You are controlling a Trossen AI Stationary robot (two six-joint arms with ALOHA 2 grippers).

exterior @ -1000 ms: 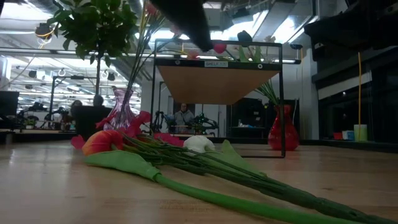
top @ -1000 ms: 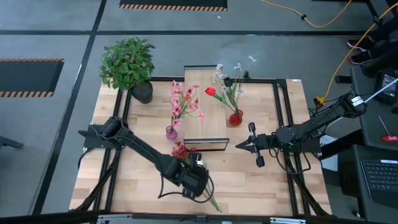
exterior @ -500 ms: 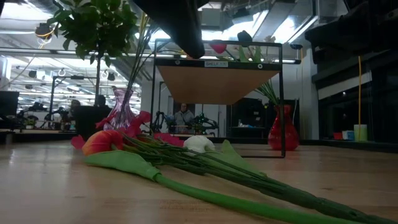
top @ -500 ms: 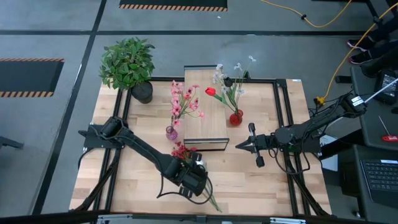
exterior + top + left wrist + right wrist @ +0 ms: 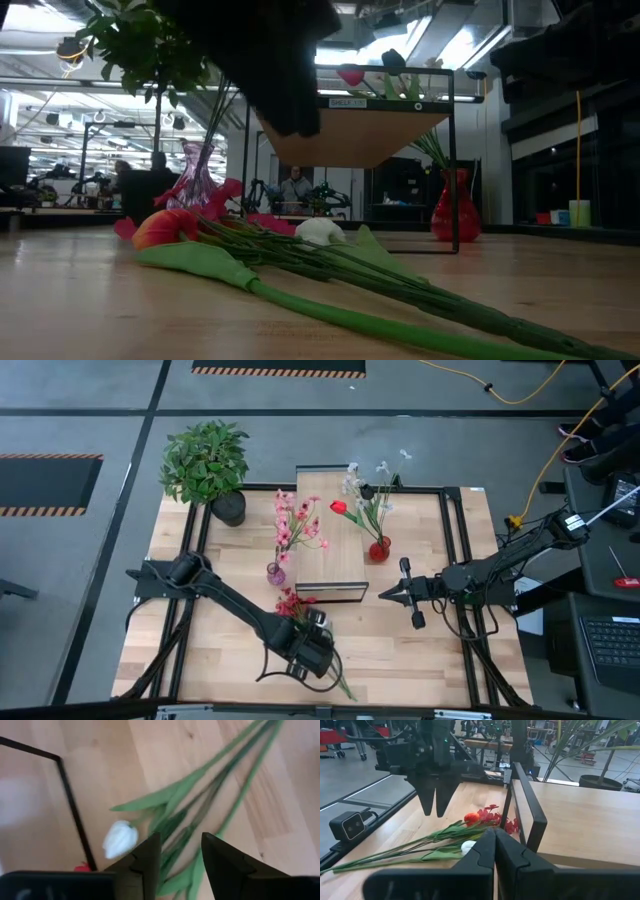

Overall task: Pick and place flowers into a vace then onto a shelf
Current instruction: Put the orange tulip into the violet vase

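Several loose flowers (image 5: pixel 300 610) lie on the table near its front, blossoms toward the shelf (image 5: pixel 330 555): an orange one (image 5: pixel 165 228), a white tulip (image 5: pixel 120 839) and green stalks (image 5: pixel 210 795). My left gripper (image 5: pixel 181 845) hangs open just above the stalks, fingers pointing steeply down (image 5: pixel 435 805), touching nothing. A purple vase (image 5: pixel 275 572) with pink flowers stands on the table left of the shelf, a red vase (image 5: pixel 379 549) with flowers right of it. My right gripper (image 5: pixel 385 595) waits shut, level, off the shelf's near right corner.
A bushy potted plant (image 5: pixel 205 460) stands at the table's far left corner. A black frame (image 5: pixel 450 520) runs around the table. The shelf's black legs (image 5: pixel 452 160) stand just behind the loose flowers. Bare wood (image 5: pixel 420 660) lies at the front right.
My left gripper has come down toward the loose flowers; in the low view its dark shape hangs lower and looms wider than before. The flowers lie as they did.
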